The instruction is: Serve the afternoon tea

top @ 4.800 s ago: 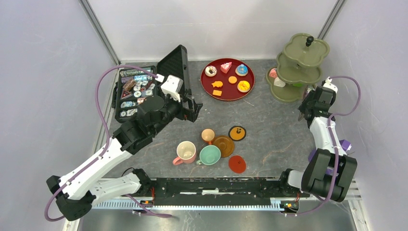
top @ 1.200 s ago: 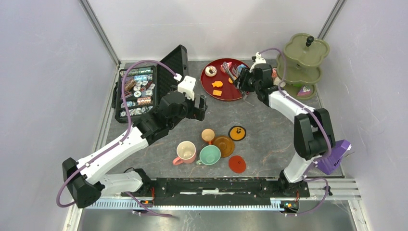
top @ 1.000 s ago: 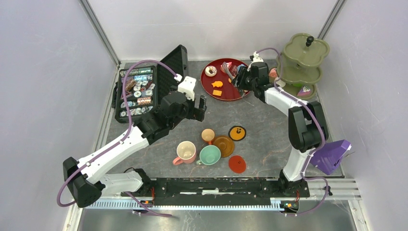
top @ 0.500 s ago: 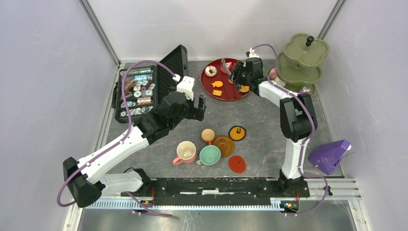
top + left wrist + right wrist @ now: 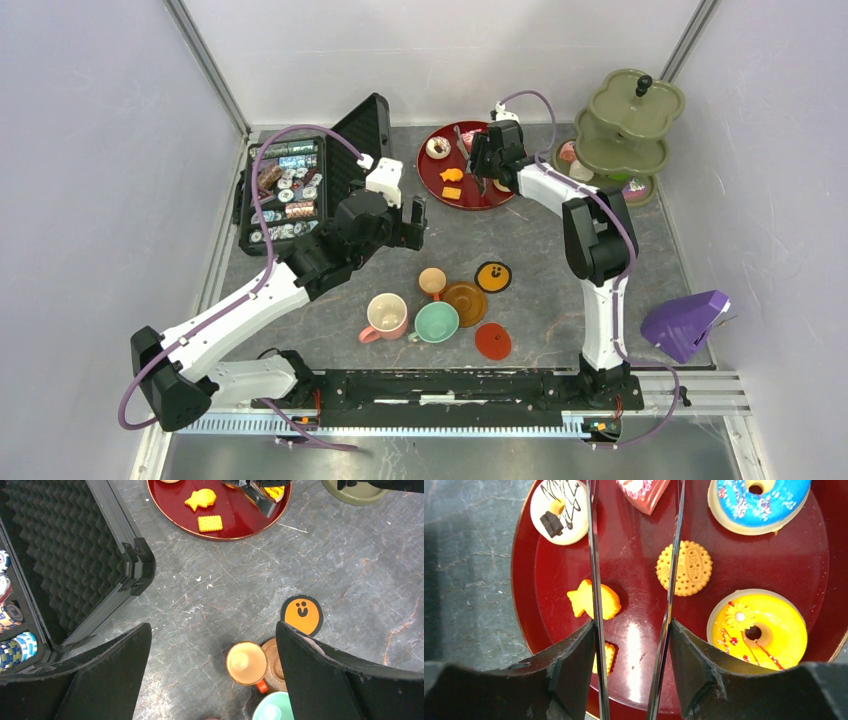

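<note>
desk: right arm has swung off the olive tiered stand [image 5: 628, 125] since the earlier shot. where is it now?

photographer: over the red tray [image 5: 749, 565]. the right hand [image 5: 631, 625] is clamped on the thin metal tongs [image 5: 595, 580]; their blades are apart, running straight ahead toward the tray's far side, tips out of the wrist view.

desk: what lies ahead of it?

photographer: the pink cake slice [image 5: 644, 490] sits between the blades, farthest out. the right blade crosses the round orange biscuit [image 5: 684, 568], the left crosses the fish-shaped biscuit [image 5: 610, 602]. which one is meant, i cannot tell.

desk: and the other arm?

photographer: the left hand [image 5: 212, 630] hangs with fingers spread wide, holding nothing, above the small orange cup [image 5: 246, 663] on the surface, well apart from the tray. the right is plainly nearer. the biscuits lie flat; the cake slice is glossy and wedge-shaped.
</note>
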Motion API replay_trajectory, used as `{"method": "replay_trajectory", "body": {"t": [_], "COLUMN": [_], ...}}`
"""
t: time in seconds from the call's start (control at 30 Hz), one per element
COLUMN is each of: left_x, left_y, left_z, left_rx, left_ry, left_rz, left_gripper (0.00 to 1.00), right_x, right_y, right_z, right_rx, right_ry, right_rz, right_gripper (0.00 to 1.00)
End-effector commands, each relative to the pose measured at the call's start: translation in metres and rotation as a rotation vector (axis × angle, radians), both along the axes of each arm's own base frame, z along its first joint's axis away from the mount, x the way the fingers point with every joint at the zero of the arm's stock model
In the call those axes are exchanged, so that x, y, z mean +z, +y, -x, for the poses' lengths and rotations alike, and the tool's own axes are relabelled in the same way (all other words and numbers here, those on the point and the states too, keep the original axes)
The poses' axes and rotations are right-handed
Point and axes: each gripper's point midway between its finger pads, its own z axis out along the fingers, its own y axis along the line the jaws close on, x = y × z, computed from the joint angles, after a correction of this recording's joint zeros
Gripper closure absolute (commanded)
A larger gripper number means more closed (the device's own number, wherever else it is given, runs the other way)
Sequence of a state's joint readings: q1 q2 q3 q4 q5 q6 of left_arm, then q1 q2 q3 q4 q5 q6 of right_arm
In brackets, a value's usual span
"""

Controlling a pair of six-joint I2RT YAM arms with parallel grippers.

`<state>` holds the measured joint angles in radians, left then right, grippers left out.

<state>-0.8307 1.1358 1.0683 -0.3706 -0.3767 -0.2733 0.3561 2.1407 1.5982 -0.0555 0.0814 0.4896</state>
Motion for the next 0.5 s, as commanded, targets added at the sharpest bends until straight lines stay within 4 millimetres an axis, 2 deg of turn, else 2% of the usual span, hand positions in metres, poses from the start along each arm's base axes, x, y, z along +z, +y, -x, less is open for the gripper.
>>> {"method": "replay_trajectory", "body": {"t": [0.0,0.1,0.2,0.47], "left_x": [0.012,0.013,0.015,0.017], "left_y": [0.009,0.01,0.012,0.012], "left_z": [-0.001,0.0,0.0,0.001], "left_rx": [0.049,0.053,0.055,0.051], "left_ry": [-0.023,-0.027,-0.031,-0.036], "left_rz": [0.041,0.041,0.043,0.046], "left_gripper": [0.0,0.0,0.0,0.0], "right_x": [0.008,0.008,0.015,0.045], "right_y": [-0.002,-0.003,-0.004,-0.01], "right_z": [-0.012,-0.011,-0.01,0.002], "right_rx": [-0.023,-0.023,-0.018,0.001], "right_ry": [-0.038,-0.039,-0.06,-0.115], "right_rz": [0.061,0.077,0.086,0.095], "right_gripper": [0.41,0.44,0.53,0.68]}}
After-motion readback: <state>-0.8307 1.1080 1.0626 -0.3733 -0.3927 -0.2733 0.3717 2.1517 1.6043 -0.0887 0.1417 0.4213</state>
